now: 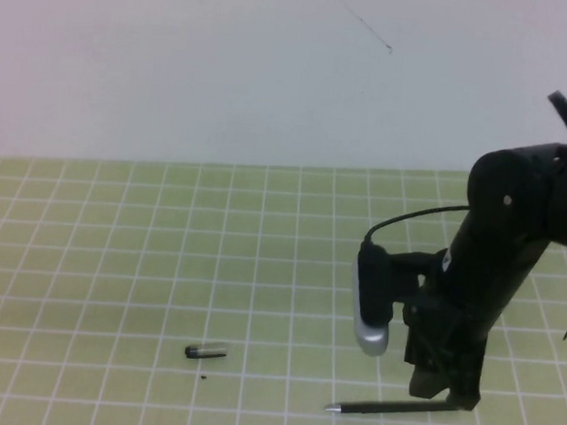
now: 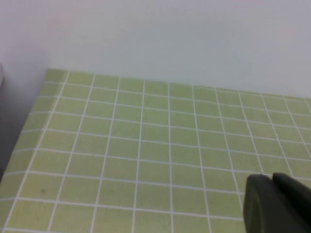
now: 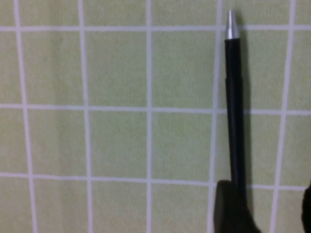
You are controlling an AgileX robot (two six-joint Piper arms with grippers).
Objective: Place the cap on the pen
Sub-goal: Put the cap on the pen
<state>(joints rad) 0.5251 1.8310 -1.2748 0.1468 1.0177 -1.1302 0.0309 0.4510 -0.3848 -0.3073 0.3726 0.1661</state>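
Note:
The pen (image 1: 396,407) is a thin black stick with a silver tip. It lies flat on the green grid mat near the front, right of centre, tip pointing left. Its short black-and-clear cap (image 1: 206,350) lies apart, a few squares to the left. My right gripper (image 1: 446,394) is lowered over the pen's rear end. In the right wrist view the pen (image 3: 234,107) runs between the jaws of the right gripper (image 3: 265,211), close beside one finger (image 3: 228,208). The jaws stand apart. My left gripper (image 2: 272,183) shows only in the left wrist view, shut and empty over bare mat.
The green grid mat (image 1: 165,243) covers the table up to a white back wall. A tiny dark speck (image 1: 203,377) lies just in front of the cap. The right arm's bulk (image 1: 515,238) stands over the right side.

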